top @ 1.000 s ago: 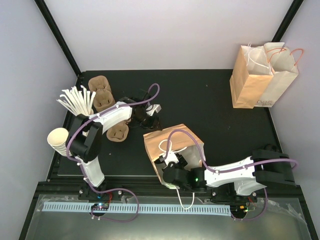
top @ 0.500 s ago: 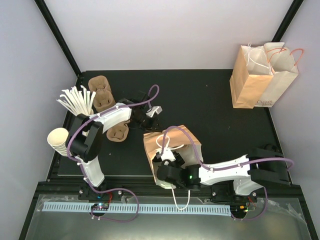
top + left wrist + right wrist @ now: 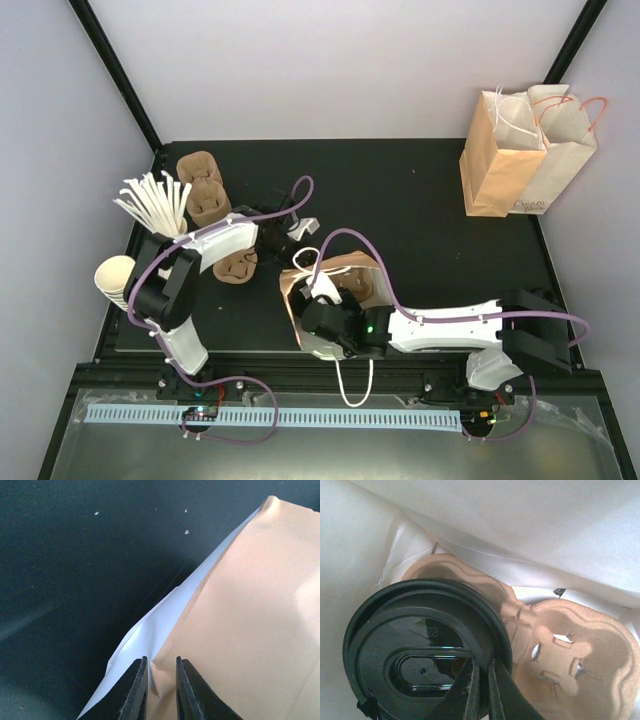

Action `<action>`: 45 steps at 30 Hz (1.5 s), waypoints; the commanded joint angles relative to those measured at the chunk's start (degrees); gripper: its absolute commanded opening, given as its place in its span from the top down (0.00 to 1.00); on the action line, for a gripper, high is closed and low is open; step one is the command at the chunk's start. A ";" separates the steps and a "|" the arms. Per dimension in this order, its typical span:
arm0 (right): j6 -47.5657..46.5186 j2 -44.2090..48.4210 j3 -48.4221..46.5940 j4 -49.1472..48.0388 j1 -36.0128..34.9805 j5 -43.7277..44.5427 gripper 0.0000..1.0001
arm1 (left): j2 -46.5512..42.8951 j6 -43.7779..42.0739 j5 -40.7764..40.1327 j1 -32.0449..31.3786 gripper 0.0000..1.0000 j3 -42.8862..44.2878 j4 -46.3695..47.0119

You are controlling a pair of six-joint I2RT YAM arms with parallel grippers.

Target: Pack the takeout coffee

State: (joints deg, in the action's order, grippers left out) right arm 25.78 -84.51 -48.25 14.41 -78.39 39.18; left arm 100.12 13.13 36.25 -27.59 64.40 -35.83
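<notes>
Though hidden overhead, coffee inside bag

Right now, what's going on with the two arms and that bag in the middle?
The left gripper is pinching the rim of the open brown paper bag, apparently to steady it. The right gripper is down inside the bag, shut on the lid rim of the takeout coffee. The coffee sits over one pocket of a pulp cup carrier in the bag. The carrier's other pocket is empty.
</notes>
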 commanded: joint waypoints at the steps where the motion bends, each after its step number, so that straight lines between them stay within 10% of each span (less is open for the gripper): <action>1: -0.07 -3.31 -1.91 7.34 1.27 -1.18 0.99 | -3.00 2.50 3.15 -2.11 0.81 -1.04 -3.68; 24: -4.14 -13.63 -18.30 24.35 10.36 -14.66 0.99 | -8.01 10.86 -0.07 -7.38 0.81 -6.42 2.17; 37: -9.79 -18.64 -28.59 33.90 18.67 -28.46 0.99 | -11.19 9.61 -10.49 4.55 0.29 5.30 4.42; 45: -13.47 -26.77 -37.15 42.58 22.57 -33.42 0.99 | -16.57 8.69 -13.25 10.02 0.15 4.41 7.86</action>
State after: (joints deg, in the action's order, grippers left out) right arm 15.25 -103.85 -84.07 46.96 -57.39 8.40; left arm 87.07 22.74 23.07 -18.37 66.72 -30.00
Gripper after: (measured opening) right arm 0.059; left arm 0.847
